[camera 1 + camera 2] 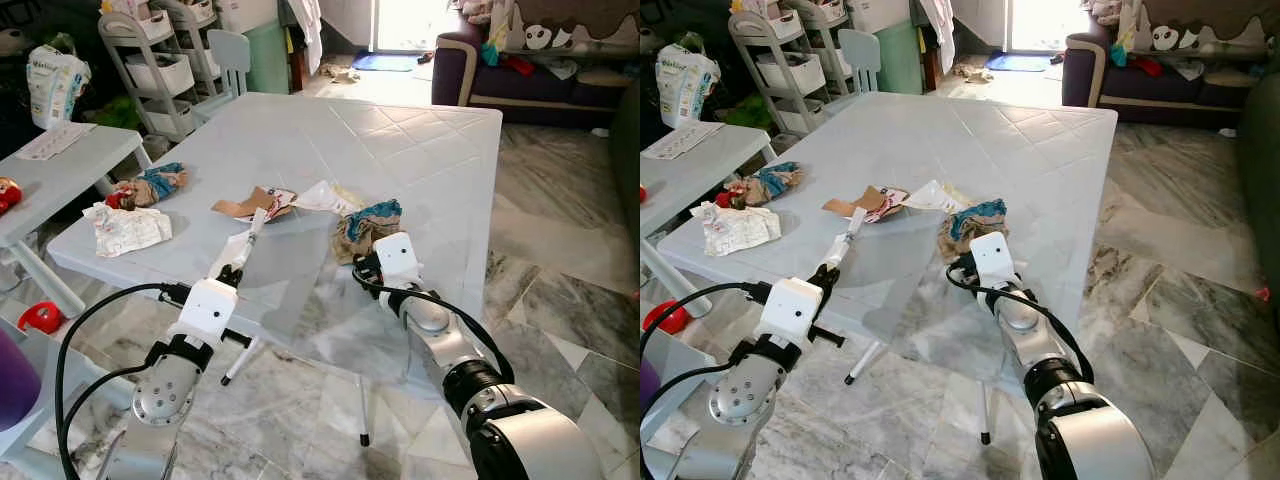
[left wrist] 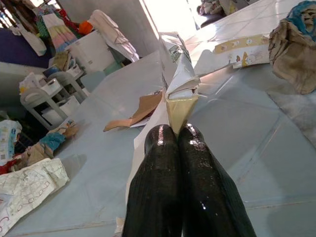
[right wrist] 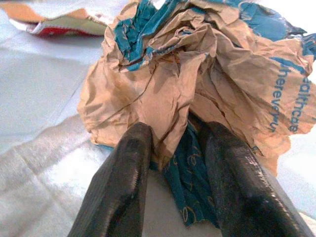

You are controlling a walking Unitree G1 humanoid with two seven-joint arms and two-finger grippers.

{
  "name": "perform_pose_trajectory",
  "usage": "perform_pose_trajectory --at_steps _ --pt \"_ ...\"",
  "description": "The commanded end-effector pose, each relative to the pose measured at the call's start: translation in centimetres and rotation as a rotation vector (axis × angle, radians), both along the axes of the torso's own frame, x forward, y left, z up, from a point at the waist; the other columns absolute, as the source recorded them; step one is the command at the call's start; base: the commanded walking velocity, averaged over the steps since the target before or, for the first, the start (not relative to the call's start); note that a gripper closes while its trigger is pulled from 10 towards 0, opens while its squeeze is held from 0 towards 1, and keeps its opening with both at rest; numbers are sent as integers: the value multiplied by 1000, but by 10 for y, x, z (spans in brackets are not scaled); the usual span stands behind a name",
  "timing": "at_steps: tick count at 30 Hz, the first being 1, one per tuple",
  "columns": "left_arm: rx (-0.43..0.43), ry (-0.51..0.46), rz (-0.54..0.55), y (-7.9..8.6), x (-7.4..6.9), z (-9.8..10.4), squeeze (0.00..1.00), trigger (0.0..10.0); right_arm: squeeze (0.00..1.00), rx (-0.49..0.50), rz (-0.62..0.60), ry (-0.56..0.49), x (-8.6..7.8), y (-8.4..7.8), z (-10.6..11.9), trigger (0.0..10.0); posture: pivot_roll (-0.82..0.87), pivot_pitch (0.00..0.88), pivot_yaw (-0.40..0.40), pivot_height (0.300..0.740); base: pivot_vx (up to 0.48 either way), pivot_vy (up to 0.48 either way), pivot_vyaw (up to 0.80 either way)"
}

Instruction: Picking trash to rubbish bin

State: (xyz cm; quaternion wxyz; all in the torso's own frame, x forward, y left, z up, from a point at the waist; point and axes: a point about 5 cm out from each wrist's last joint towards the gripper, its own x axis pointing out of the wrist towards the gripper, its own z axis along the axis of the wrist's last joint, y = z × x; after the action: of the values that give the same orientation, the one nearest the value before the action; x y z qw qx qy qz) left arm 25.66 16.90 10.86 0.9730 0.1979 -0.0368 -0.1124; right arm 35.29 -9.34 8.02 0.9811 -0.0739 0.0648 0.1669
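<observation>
A folded paper wrapper [image 2: 180, 81] is pinched at its lower tip between the pressed-together fingers of the left gripper [image 2: 177, 133] and is held above the near part of the white plastic table [image 1: 400, 140]. Only a narrow corner of the sheet is caught, so it is judged that the wrapper could slide free or tear when the arm is swung away; the paper is thin, creased and glossy on one face, with a yellowish fold at the pinch.

The crumpled brown-and-blue paper bag [image 3: 197, 74] lies on the table near its front edge, and the right gripper [image 3: 180, 148] is set against it with its fingers spread, a fold of the bag lying between them. The bag is a loose, springy wad of wrinkled kraft paper with blue print. If the jaws are closed on that outer fold alone, the wad may unfurl or be dragged and left behind; if it is pushed rather than gripped, it may be slid across the smooth tabletop.

More rubbish remains on the table: a torn cardboard piece [image 1: 250, 204], a flat white paper sheet [image 1: 325, 197], a crumpled printed receipt-like paper [image 1: 127, 228] and a small wad of blue-and-brown wrapping [image 1: 155, 184]. These could be knocked off by a careless sweep of either arm. No rubbish bin can be identified with certainty.
</observation>
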Motion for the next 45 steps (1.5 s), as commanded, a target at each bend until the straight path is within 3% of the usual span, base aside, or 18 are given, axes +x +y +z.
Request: perform_pose_trajectory --at_steps 1,17,26,31,35,36,37,38,45 --pt "11 5 7 4 2 1 0 10000 0 27 -13 -20 2 1 4 0 98 31 59 740 0 0 0" --pt "14 -20 22 6 10 7 0 10000 0 115 -82 -181 8 -7 28 0 88 27 67 740 0 0 0" --pt "4 -96 82 8 21 21 0 10000 0 157 -109 -328 16 -17 57 0 70 13 61 740 0 0 0" --pt "-32 -148 146 6 29 34 0 10000 0 162 -73 -398 8 -23 63 0 51 3 49 740 0 0 0" --pt "-47 -173 175 3 32 39 0 10000 0 168 -40 -416 -7 -28 59 0 27 0 41 740 0 0 0" --pt "-68 -176 186 2 34 40 0 10000 0 163 -34 -413 -18 -31 56 8588 18 0 43 740 0 0 0" --pt "-75 -175 188 1 34 40 0 10000 0 164 -40 -410 -21 -33 56 8588 15 0 43 740 0 0 0" --pt "-77 -175 189 1 35 41 0 10000 0 170 -48 -405 -22 -34 55 10000 5 0 45 740 0 0 0" --pt "-108 -173 183 -6 41 42 0 10000 0 166 -77 -406 -41 -39 61 10000 -29 0 51 740 0 0 0"
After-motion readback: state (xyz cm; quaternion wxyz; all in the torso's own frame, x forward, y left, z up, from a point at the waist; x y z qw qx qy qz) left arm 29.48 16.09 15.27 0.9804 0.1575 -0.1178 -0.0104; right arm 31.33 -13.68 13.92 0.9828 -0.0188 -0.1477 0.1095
